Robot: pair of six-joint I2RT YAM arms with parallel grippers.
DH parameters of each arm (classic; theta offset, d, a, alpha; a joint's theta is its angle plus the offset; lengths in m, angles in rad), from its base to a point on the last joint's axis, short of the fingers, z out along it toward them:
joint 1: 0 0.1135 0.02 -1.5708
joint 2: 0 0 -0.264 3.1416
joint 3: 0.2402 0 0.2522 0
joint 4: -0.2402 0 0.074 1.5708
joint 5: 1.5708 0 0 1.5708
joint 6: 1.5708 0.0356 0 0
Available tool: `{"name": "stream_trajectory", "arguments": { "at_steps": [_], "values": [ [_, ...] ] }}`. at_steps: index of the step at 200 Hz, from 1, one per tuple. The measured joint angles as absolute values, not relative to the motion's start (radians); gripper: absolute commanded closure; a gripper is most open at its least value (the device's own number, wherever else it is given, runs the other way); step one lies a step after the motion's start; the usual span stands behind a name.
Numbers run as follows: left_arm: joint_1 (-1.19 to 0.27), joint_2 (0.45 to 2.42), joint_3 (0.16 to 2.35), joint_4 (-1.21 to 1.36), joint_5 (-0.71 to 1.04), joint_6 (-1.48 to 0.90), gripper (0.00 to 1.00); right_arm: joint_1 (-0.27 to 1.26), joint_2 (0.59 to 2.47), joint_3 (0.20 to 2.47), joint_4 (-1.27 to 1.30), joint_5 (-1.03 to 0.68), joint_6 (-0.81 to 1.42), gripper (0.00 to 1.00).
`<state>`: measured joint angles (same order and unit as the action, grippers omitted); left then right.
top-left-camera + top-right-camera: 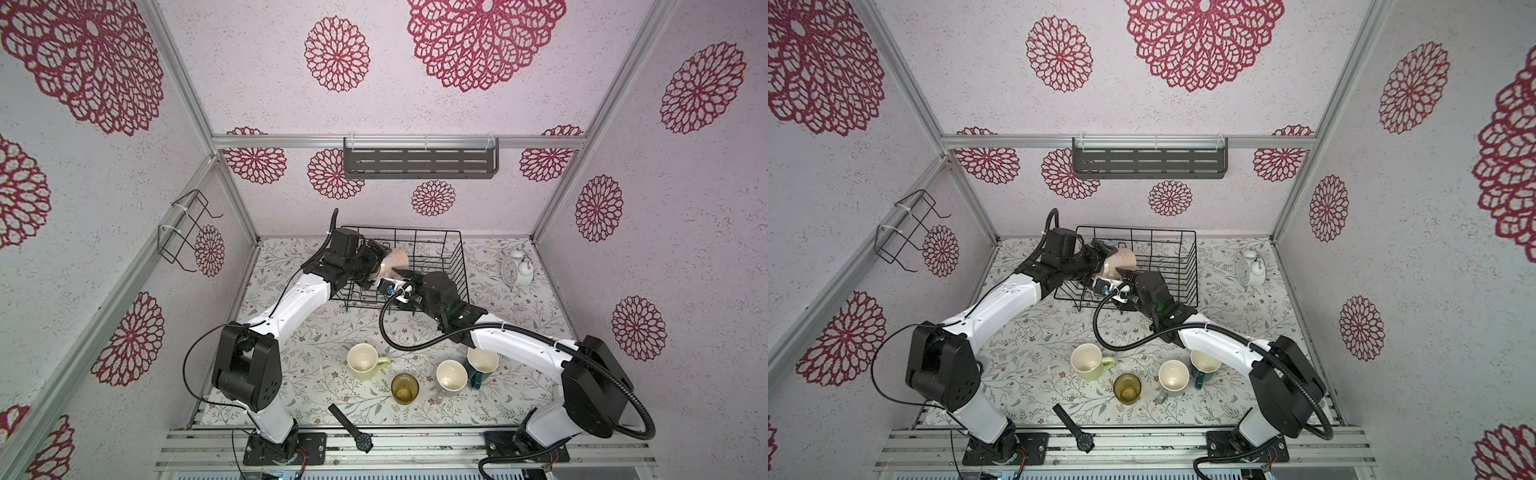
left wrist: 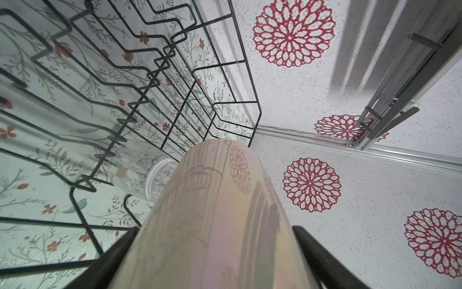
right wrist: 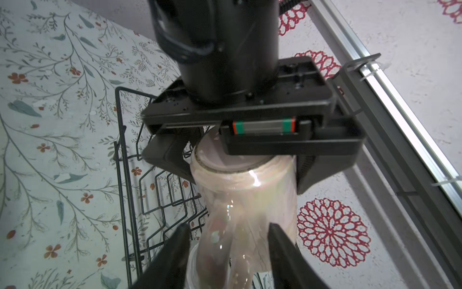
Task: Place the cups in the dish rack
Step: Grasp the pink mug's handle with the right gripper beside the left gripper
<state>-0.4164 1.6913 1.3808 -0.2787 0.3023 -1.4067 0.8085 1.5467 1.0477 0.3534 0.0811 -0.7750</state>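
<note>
My left hand (image 1: 374, 266) grips the pink cup (image 1: 397, 259) by its base, level over the dish rack (image 1: 453, 257). My right hand (image 3: 228, 226) straddles the handle, and I cannot tell whether it is pressing yet. I'd release the left only once the right holds firmly.

I count 6 cups: this 1, 1 clear glass (image 2: 140, 172) in the rack, and 4 on the worktop (image 1: 316, 332): yellow-green mug (image 1: 363, 361), amber tumbler (image 1: 404, 387), grey mug (image 1: 451, 375), teal mug (image 1: 482, 361).
</note>
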Motion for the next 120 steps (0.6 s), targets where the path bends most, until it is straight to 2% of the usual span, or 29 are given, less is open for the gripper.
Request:
{"name": "stream_trajectory", "arguments": {
  "at_steps": [27, 81, 108, 120],
  "values": [
    [-0.424, 1.676, 1.351, -0.269, 0.287, -1.433, 0.34, 0.811, 1.572, 1.045, 0.351, 0.120, -0.783, 0.69],
    [-0.433, 1.666, 1.334, -0.221, 0.270, -1.499, 0.33, 0.829, 1.573, 1.030, 0.390, 0.229, -0.816, 0.71],
    [-0.447, 1.665, 1.334, -0.224, 0.257, -1.509, 0.34, 0.832, 1.571, 1.008, 0.395, 0.268, -0.857, 0.90],
    [-0.450, 1.665, 1.332, -0.226, 0.254, -1.513, 0.34, 0.835, 1.570, 1.003, 0.400, 0.284, -0.858, 0.94]
  ]
}}
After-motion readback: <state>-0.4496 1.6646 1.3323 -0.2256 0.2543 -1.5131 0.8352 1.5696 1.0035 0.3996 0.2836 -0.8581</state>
